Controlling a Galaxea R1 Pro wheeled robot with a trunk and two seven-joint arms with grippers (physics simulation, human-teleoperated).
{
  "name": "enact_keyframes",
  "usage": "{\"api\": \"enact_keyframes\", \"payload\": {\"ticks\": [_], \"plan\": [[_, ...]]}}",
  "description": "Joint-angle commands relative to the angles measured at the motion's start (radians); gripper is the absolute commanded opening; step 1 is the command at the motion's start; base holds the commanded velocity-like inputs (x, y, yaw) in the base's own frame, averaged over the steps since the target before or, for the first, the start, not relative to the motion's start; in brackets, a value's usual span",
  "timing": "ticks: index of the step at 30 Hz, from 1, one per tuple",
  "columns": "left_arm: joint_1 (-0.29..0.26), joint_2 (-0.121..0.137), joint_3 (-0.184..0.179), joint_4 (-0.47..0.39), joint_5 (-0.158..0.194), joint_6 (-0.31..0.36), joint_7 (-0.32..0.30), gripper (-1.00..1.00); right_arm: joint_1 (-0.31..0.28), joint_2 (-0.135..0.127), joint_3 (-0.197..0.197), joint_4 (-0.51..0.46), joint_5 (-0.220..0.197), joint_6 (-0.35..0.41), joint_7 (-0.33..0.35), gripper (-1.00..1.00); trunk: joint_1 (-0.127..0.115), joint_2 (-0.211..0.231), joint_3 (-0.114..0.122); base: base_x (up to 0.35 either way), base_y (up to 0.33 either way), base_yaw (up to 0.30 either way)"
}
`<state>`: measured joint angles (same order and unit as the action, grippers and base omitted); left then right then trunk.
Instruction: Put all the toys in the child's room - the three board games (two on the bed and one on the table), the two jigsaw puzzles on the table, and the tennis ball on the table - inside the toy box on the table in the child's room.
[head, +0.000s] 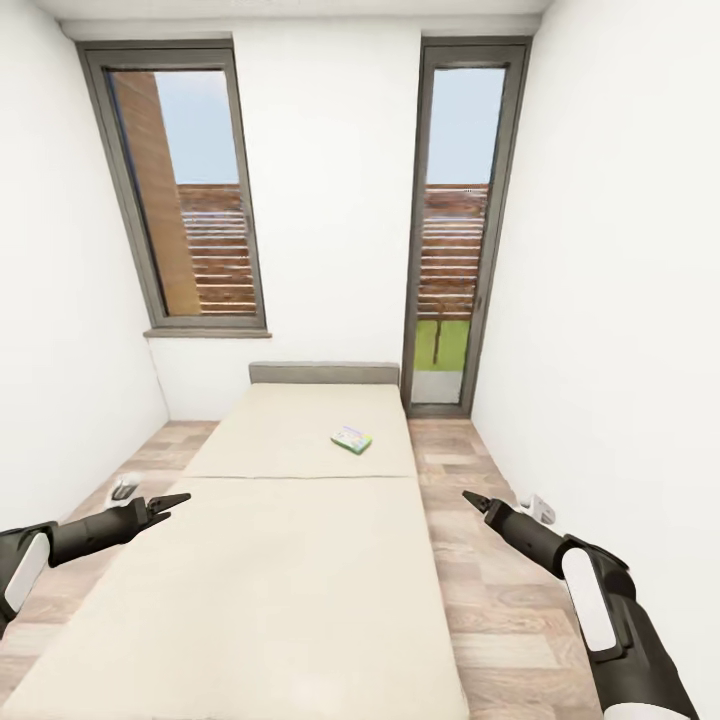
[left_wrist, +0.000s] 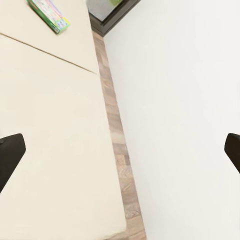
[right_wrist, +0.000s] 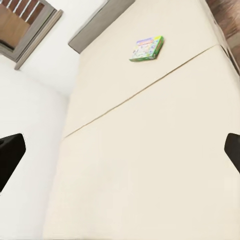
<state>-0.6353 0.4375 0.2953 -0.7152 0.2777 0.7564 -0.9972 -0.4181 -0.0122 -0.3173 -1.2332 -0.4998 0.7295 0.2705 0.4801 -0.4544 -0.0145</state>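
A beige bed (head: 300, 570) stretches away from me to its grey headboard (head: 323, 373). One board game (head: 352, 440), a flat white-green printed box, lies on the far mattress section, right of centre; it is also seen from the left wrist (left_wrist: 49, 14) and the right wrist (right_wrist: 146, 48). My left gripper (head: 172, 502) hovers open over the bed's left edge, its dark fingers (left_wrist: 10, 155) spread wide. My right gripper (head: 474, 499) hangs open above the floor beside the bed's right edge, fingers (right_wrist: 11, 152) apart. Both are empty and well short of the box. The table, toy box, jigsaw puzzles and tennis ball are out of view.
White walls close in on both sides. A strip of wood-plank floor (head: 480, 560) runs along the bed's right, a narrower one (head: 120, 470) on its left. Two tall dark-framed windows (head: 185, 190) (head: 460, 230) fill the far wall. Small white objects (head: 540, 510) (head: 125, 488) sit on the floor.
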Motion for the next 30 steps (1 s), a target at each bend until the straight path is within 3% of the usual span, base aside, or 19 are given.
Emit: {"api": "enact_keyframes", "payload": {"ticks": [1,30], "plan": [[-0.001,0.000,0.001,0.000,0.003,0.006,-0.001,1.00,-0.001,0.000,-0.002,0.000,0.001,0.005,0.005,1.00,0.001,-0.002,-0.001,0.037,-0.284,0.287],[-0.001,0.000,0.001,0.000,0.003,0.006,-0.001,1.00,0.000,0.000,0.008,0.000,0.003,0.005,0.003,1.00,0.001,-0.002,-0.001,0.003,-0.210,0.292]]}}
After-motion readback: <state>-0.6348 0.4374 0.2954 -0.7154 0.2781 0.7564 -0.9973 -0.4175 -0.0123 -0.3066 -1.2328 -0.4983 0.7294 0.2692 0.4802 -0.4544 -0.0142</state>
